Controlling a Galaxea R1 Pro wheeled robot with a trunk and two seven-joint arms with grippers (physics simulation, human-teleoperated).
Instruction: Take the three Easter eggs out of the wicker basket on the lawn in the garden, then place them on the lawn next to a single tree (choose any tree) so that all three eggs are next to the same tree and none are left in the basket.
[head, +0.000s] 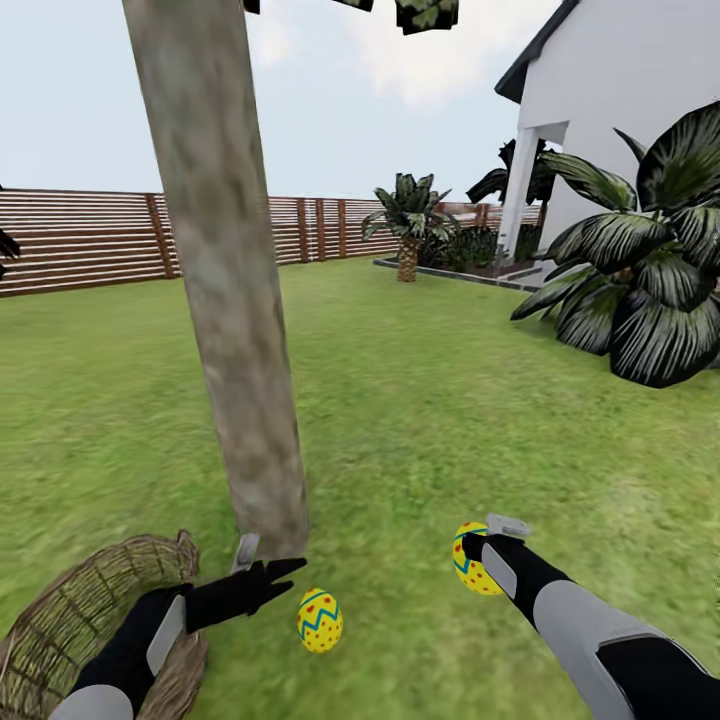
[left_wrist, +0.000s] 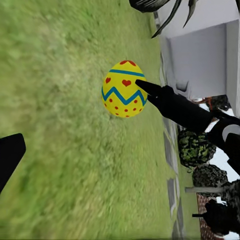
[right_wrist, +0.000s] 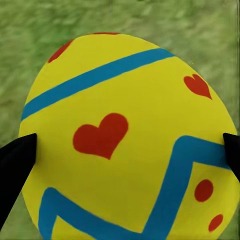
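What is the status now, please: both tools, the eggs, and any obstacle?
Left tool open, egg on lawn by tree. Right tool shut on second egg. No obstacle seen.

A pale grey-tan, mottled, thick straight tree trunk (head: 225, 280) is seen against a mottled green grass lawn (head: 420, 400). Brown horizontal slats are shown on the far wooden fence (head: 90, 240). At the near left a brown open-weave wicker basket (head: 70, 610) is seen. A yellow egg with a blue-green zigzag band and red marks (head: 320, 621) is seen near the trunk's base; red hearts, red dots and a blue stripe are shown on the egg at the near right in the left wrist view (left_wrist: 123, 89). The same pattern is carried by a second yellow egg (head: 470, 560) at the near right, with red hearts and blue bands (right_wrist: 125, 145). Black fingers (head: 255, 580) are shown on the left gripper. A white house wall (head: 620, 90) and dark green, pale-streaked palm leaves (head: 650, 280) are seen at the far right.
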